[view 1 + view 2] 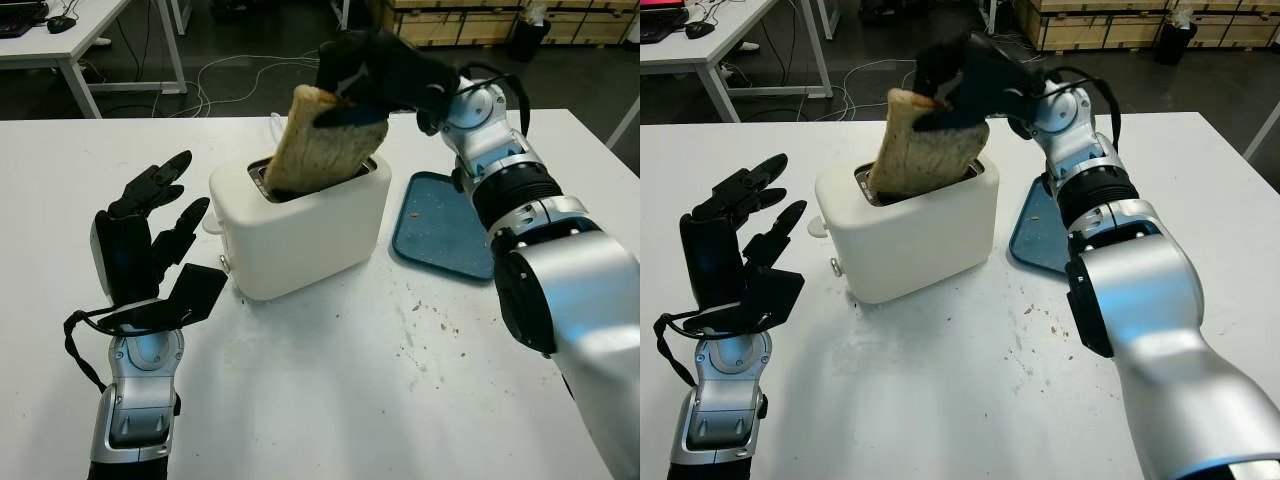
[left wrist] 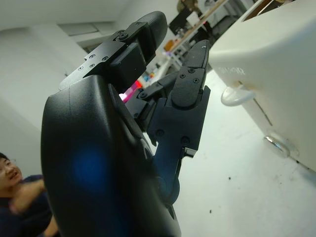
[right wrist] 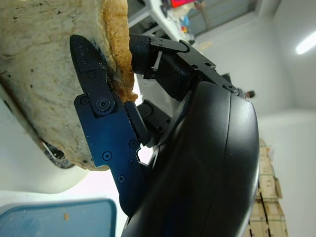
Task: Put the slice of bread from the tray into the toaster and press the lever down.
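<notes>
right hand [image 1: 375, 80] above toaster [image 1: 300, 225], gripping tilted bread [image 1: 315, 145] | left hand [image 1: 150, 235] open, upright beside toaster

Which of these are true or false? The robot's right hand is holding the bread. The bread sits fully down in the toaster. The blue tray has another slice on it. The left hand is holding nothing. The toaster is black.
1. The right hand is holding the slice of bread. True.
2. The bread sits fully down in the toaster. False: only its lower end is in the slot, and most of it stands tilted above the top.
3. The blue tray has another slice on it. False: its visible part carries only crumbs.
4. The left hand holds nothing. True: it is open, beside the toaster.
5. The toaster is black. False: it is white.
</notes>
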Motion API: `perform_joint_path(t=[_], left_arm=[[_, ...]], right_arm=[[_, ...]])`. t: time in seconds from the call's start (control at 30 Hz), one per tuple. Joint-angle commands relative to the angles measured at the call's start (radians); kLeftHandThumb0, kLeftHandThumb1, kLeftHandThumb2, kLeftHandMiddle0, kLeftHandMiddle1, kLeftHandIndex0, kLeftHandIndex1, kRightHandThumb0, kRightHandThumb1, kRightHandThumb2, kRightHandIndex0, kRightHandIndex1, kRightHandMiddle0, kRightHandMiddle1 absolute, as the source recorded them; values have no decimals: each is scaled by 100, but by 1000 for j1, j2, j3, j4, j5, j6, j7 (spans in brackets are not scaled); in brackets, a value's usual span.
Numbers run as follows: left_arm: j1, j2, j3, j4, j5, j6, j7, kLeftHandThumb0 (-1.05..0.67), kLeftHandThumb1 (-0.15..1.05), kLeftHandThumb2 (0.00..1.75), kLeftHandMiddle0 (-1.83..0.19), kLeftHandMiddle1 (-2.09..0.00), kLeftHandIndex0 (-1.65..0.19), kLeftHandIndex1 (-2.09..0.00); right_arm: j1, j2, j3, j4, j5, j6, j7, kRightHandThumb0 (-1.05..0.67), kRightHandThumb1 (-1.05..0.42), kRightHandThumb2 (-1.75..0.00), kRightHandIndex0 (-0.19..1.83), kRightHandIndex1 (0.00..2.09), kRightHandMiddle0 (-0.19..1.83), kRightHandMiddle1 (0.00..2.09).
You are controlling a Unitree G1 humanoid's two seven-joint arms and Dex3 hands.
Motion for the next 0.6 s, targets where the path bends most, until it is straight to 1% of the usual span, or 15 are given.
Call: perform_joint_path(t=[0.0,0.23,0.3,0.37,0.43,0.57], left_arm=[[4,-2,-1,-1,7,-1,5,-25,89,0,-74,-57,-88,-1],[5,-4,1,1,-9,-8,0,-24,89,0,-73,-56,-87,0],[6,-3,-2,-3,6,7,1,-27,90,1,-73,-56,-87,0],[7,-5,-2,-2,-1,2,1,-28,90,0,-73,-56,-87,0],[5,-6,0,3,-8,-10,5,-25,89,0,-73,-56,-87,0],[6,-4,-1,4,-6,-7,-1,-27,90,1,-73,-55,-87,0]], right_arm=[[7,-22,-1,3,-4,-28,-4,-45,-92,-31,120,175,103,175],[-14,-63,19,-3,-32,-29,11,-45,-92,-30,115,175,99,175],[-22,-73,26,-8,-39,-31,14,-45,-92,-30,113,175,97,175],[-30,-81,32,-15,-40,-39,21,-45,-92,-30,113,175,96,175],[-37,-85,39,-23,-42,-51,28,-45,-92,-31,112,175,95,175],[-41,-78,49,-34,-40,-80,45,-44,-92,-32,110,175,91,175]])
